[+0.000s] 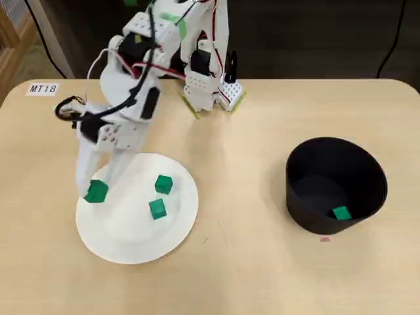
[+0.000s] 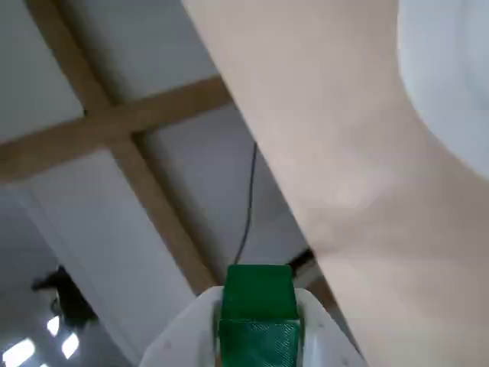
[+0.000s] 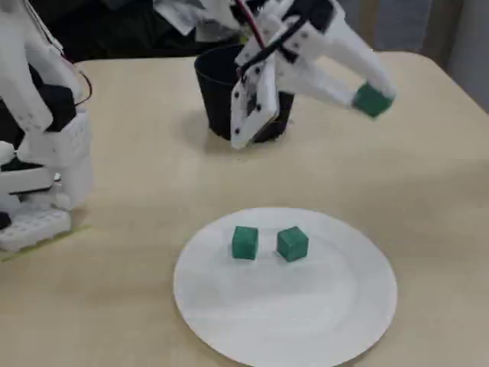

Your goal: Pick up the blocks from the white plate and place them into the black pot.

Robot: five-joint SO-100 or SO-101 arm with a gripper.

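My gripper (image 1: 96,191) is shut on a bright green block (image 1: 98,192) and holds it in the air over the left rim of the white plate (image 1: 131,230). The fixed view shows the held block (image 3: 373,99) raised high, beyond the plate (image 3: 290,321), in the gripper (image 3: 373,101). In the wrist view the block (image 2: 258,306) sits between the white fingers (image 2: 191,329). Two more green blocks (image 1: 163,184) (image 1: 157,209) lie on the plate, side by side in the fixed view (image 3: 245,242) (image 3: 293,244). The black pot (image 1: 367,172) stands at the right with one green block (image 1: 341,213) inside.
The arm's base (image 1: 211,88) stands at the table's far edge in the overhead view and at the left in the fixed view (image 3: 42,153). A label "MT18" (image 1: 43,88) is stuck at the table's top left corner. Bare tabletop (image 1: 243,197) lies between plate and pot.
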